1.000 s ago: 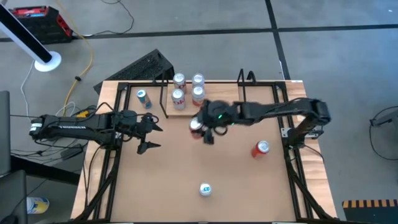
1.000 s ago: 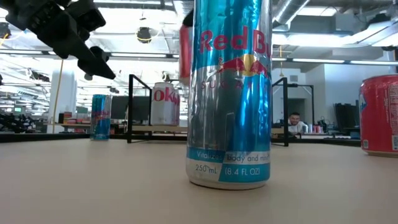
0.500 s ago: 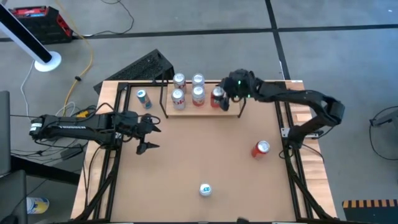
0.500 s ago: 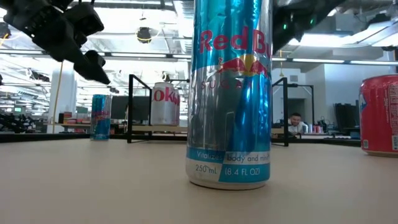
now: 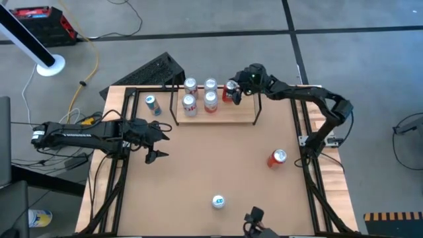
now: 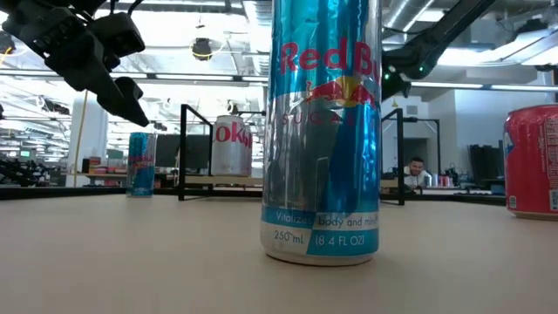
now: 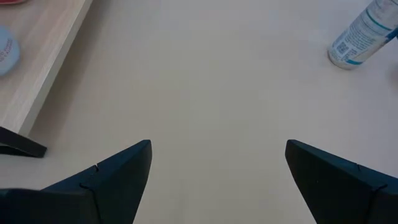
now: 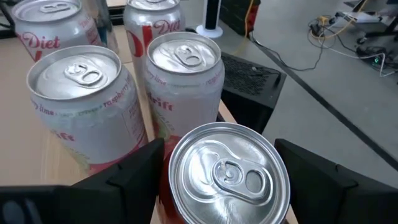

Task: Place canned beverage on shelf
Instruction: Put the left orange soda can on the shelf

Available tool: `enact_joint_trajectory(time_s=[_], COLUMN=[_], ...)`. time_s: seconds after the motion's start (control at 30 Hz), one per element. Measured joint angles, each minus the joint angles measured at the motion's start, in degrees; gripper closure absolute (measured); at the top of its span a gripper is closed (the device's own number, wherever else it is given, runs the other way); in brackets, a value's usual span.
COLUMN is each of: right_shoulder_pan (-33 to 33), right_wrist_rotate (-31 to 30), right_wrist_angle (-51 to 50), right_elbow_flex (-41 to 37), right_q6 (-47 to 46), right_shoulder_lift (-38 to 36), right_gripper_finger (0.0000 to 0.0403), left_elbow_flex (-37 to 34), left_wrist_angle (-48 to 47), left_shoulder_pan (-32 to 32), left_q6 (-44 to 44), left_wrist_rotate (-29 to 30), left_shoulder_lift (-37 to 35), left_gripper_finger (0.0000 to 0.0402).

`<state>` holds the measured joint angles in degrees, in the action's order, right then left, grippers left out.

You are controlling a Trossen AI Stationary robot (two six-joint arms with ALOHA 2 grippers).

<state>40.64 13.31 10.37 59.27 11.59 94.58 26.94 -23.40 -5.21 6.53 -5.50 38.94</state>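
One red can (image 5: 229, 91) stands at the back of the shelf (image 5: 231, 116), just beside four cans (image 5: 199, 95), and I have my right claw (image 5: 235, 90) clamped around it. Left of the shelf, my left claw (image 5: 156, 139) hangs wide above the table (image 5: 198, 172). Two more cans stand nearer me, one red (image 5: 277, 157), one blue (image 5: 218, 201).

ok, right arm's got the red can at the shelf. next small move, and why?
Probably lower the red can onto the shelf and open the right hand. Its fingers flank the can, at the back row beside the four cans already there. Whether it touches the plank yet is unclear. Left hand waits, open.
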Motion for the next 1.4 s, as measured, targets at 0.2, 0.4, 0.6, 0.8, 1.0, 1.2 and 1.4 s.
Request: enact_joint_trajectory(time_s=[0.2,0.4,0.6,0.8,1.0,1.2,1.4], right_shoulder_pan=[0.0,-0.3,-1.0,-1.2,-1.2,-1.1,-1.2], right_wrist_rotate=[0.1,-0.2,-1.5,-3.4,-4.2,-4.4,-4.4], right_wrist_angle=[-0.6,-2.1,-5.5,-8.0,-8.6,-8.6,-8.9], right_elbow_flex=[1.9,5.6,7.9,7.9,7.9,7.9,7.9], right_q6=[1.9,3.4,4.8,5.3,5.4,5.4,5.4], right_shoulder_lift=[1.8,4.9,5.9,4.2,4.1,4.1,4.1], right_gripper_finger=[0.0098,0.0098,0.0098,0.0087,0.0088,0.0087,0.0086], left_elbow_flex=[0.0,0.0,0.0,0.0,0.0,0.0,0.0], left_wrist_angle=[-0.3,-0.9,-1.2,-1.4,-1.4,-1.4,-1.4], left_shoulder_pan=[0.0,0.0,0.0,0.0,0.0,0.0,0.0], left_q6=[-0.4,-0.8,-0.8,-1.1,-1.1,-1.1,-1.1], left_wrist_rotate=[0.0,-0.1,-0.1,-0.2,-0.7,-0.7,-0.7], left_shoulder_lift=[0.0,0.0,0.0,0.0,0.0,0.0,0.0], left_gripper_finger=[0.0047,0.0047,0.0047,0.0047,0.0047,0.0047,0.0047])
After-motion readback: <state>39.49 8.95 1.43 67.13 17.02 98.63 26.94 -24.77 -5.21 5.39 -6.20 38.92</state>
